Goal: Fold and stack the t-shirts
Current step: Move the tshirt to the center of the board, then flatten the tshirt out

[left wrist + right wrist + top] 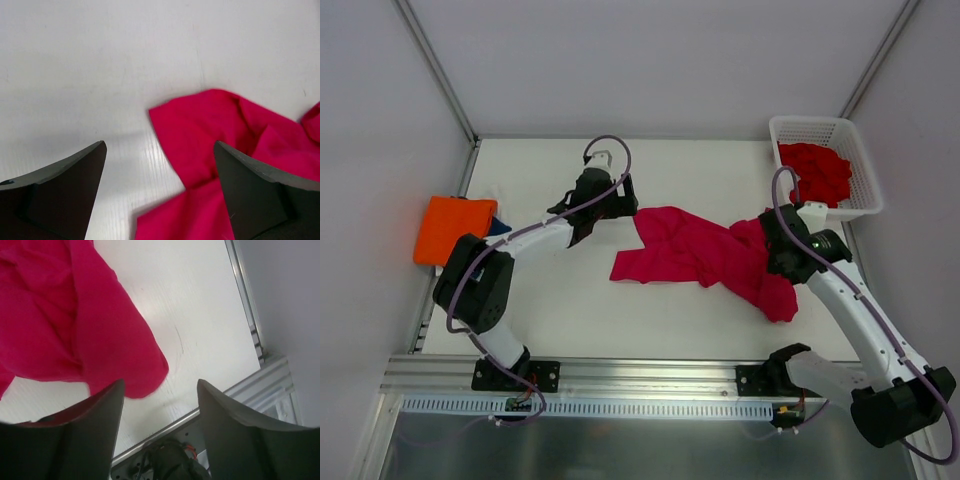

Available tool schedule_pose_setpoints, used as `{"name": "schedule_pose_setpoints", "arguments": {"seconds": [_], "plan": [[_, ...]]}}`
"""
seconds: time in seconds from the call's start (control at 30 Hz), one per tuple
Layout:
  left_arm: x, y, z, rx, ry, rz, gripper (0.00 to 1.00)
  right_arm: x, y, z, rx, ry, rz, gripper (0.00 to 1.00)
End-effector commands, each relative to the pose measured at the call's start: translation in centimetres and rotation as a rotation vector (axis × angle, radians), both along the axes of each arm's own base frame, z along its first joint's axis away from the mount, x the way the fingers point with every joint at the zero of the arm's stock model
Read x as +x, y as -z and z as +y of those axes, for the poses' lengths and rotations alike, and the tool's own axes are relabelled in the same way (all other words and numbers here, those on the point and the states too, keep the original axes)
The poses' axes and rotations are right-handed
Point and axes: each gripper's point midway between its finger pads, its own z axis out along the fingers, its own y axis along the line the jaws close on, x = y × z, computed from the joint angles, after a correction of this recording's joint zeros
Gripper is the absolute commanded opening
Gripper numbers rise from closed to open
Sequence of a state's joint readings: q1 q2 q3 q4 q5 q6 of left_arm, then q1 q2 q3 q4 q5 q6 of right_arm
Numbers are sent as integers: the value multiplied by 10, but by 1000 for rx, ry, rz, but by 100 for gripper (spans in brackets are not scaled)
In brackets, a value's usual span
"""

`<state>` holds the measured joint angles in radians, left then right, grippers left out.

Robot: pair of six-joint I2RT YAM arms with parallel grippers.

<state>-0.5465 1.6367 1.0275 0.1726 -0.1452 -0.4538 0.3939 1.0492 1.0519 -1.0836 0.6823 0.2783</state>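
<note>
A crimson-pink t-shirt (705, 255) lies crumpled across the middle of the table. My left gripper (628, 203) hovers at the shirt's upper left corner, open. In the left wrist view the gripper (160, 145) has its jaws wide apart, with the shirt's edge (215, 135) below them and nothing gripped. My right gripper (772, 238) is over the shirt's right end. In the right wrist view it (160, 382) is open over bare table, and the shirt's hem (100, 340) lies just beyond its left finger (95, 415). Red t-shirts (817, 172) fill the basket. A folded orange t-shirt (455, 228) lies on a dark blue one (501, 227) at the far left.
The white lattice basket (808, 120) stands at the back right corner. The table's metal front rail (165, 427) and cables show beneath the right gripper. Grey walls close in the left and right sides.
</note>
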Motion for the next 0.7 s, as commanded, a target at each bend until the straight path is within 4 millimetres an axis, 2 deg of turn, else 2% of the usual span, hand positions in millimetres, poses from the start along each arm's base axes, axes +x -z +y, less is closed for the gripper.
{"name": "schedule_pose_setpoints", "arguments": {"seconds": [0.0,0.03,0.07,0.1,0.13,0.17,0.2,0.23,0.27,0.3,0.33,0.37,0.47,0.53,0.57,0.67], "plan": [[29,-27,-21,-59,60,-95,90,-29,3,-15,-74,32,85,75],[38,-37,-27,-66,70,-115,90,-28,3,-14,-67,34,75,84],[43,-23,-30,-52,76,-90,90,-29,6,-12,-57,25,59,86],[48,-22,-34,-52,87,-91,89,-26,8,-8,-30,14,40,86],[55,-28,-42,-70,110,-105,89,-17,9,-2,6,1,-7,86],[61,-11,-46,-65,122,-79,88,-16,10,2,34,-17,-24,86],[65,-8,-51,-84,140,-74,86,-14,12,9,72,-31,-33,86],[72,-15,-59,-130,181,-84,84,-7,11,14,96,-45,-64,86],[76,4,-61,-136,191,-46,82,-6,13,17,111,-53,-69,86],[82,7,-62,-155,185,-34,79,-4,13,20,120,-61,-72,86],[89,6,-61,-156,174,-29,77,-3,13,20,117,-61,-69,86],[93,21,-57,-129,147,-4,75,-3,14,20,112,-63,-65,86],[97,35,-46,-76,85,47,71,2,14,17,82,-63,-65,88],[91,44,-37,-55,52,80,69,10,16,18,70,-66,-68,88],[87,42,-36,-55,49,82,69,13,16,20,68,-68,-68,88],[79,50,-31,-47,46,103,70,37,19,30,68,-83,-83,88]]}}
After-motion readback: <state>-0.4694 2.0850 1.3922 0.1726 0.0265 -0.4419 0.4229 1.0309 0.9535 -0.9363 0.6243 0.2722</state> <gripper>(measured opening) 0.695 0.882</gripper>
